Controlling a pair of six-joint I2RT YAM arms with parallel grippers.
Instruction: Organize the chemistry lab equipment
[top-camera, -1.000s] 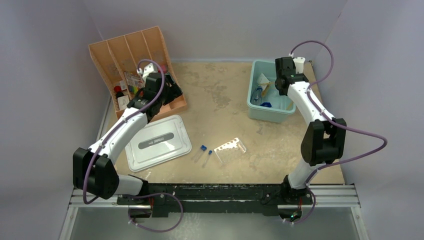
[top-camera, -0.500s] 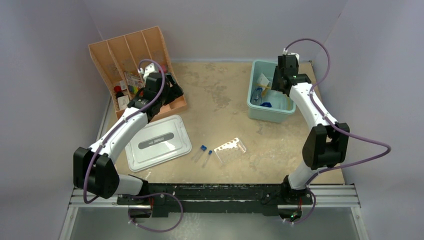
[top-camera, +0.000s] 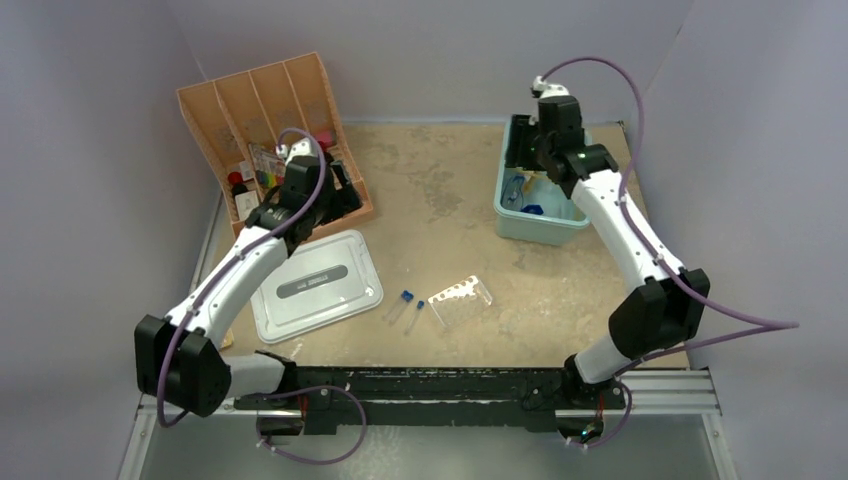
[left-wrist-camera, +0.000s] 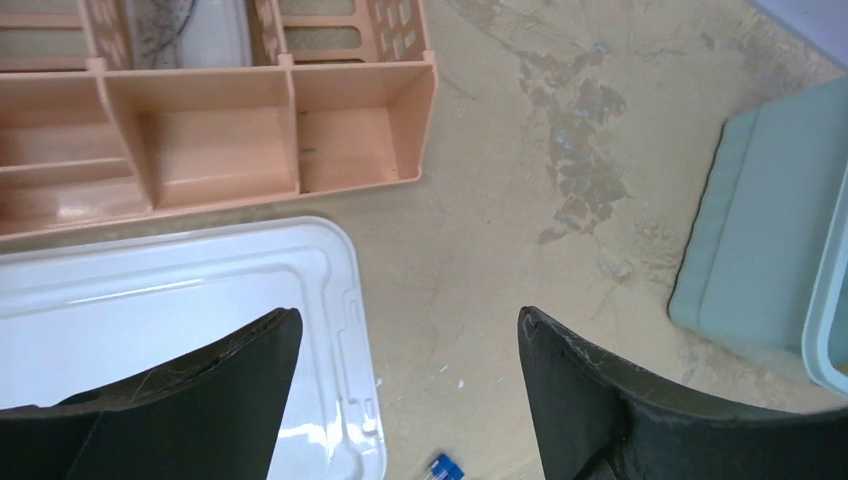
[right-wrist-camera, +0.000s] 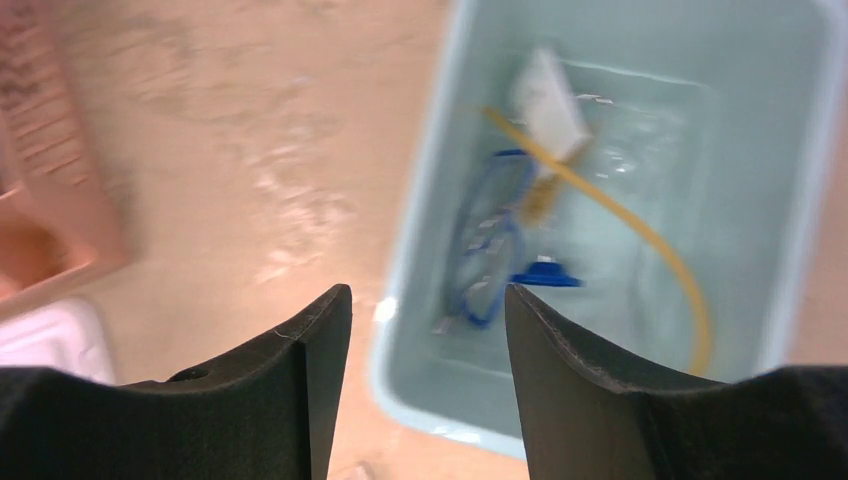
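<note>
Below right claw (right-wrist-camera: 428, 300), goggles (right-wrist-camera: 487, 255) in bin (right-wrist-camera: 418, 195)

Nothing here can be read. The grey lid (top-camera: 350, 265), on the desk just on the near side of the left tool (left-wrist-camera: 405, 328), bears a dark label strip (top-camera: 313, 281) — any print on it is too small to make out. Beside that tool, a colourful item (top-camera: 266, 160) in the orange organizer (top-camera: 215, 110) shows markings — too blurred to read.
</note>
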